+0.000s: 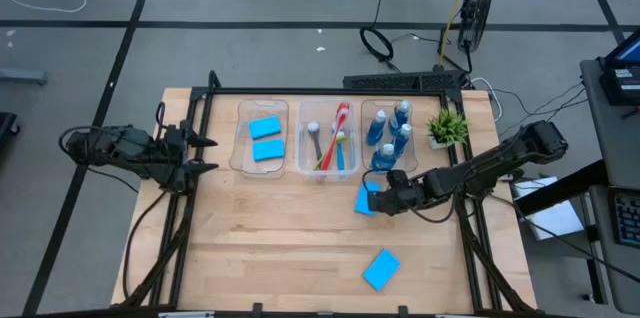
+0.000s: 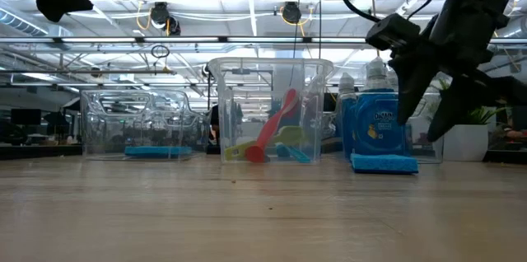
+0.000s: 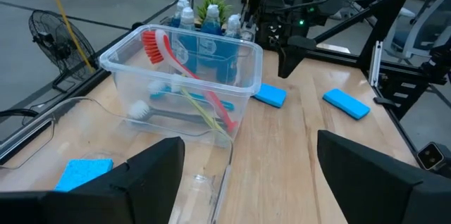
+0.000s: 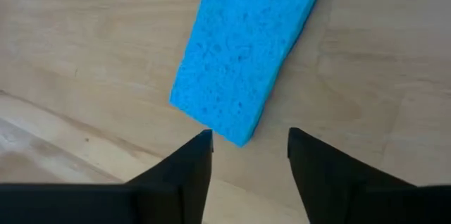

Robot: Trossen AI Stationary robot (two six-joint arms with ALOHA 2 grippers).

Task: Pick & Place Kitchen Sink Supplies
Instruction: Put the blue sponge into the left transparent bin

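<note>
One blue sponge (image 1: 366, 199) lies flat on the table in front of the bottle bin (image 1: 388, 163). My right gripper (image 4: 246, 150) hovers open just above it, slanting down, its fingers on either side of the sponge's (image 4: 243, 51) near corner without touching. The low view shows the fingers (image 2: 409, 97) above the sponge (image 2: 383, 163). A second sponge (image 1: 381, 269) lies near the table's front edge. Two more sponges (image 1: 265, 138) lie in the left bin, brushes (image 1: 330, 143) in the middle bin, blue bottles (image 1: 390, 130) in the right bin. My left gripper (image 1: 205, 154) waits open at the table's left.
Three clear bins (image 1: 328, 170) stand in a row at the table's far side. A small green potted plant (image 1: 447, 126) stands right of them. Bare wood lies between the bins and the front edge. A black frame (image 1: 300, 91) runs around the table.
</note>
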